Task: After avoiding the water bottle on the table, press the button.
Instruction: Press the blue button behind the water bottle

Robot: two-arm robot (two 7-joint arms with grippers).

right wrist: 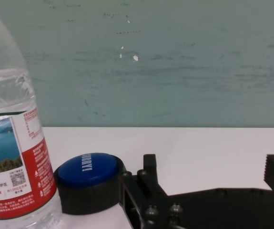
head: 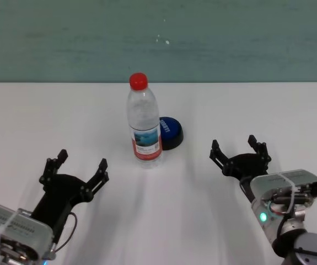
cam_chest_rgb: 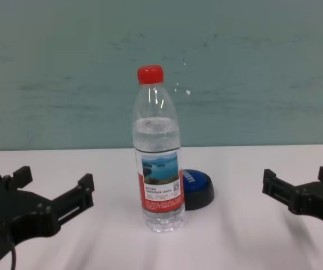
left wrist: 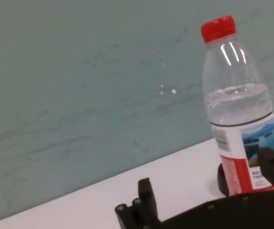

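Head view shows the bottle [head: 144, 118] mid-table [head: 31, 116], the button [head: 170, 132] just behind it toward the right edge. Both grippers, left [head: 80, 165] and right [head: 238, 148], have fingers spread. Bring your right one around, press straight down

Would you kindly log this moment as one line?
water bottle upright before button | left gripper open, idle | right gripper open, idle | button unpressed
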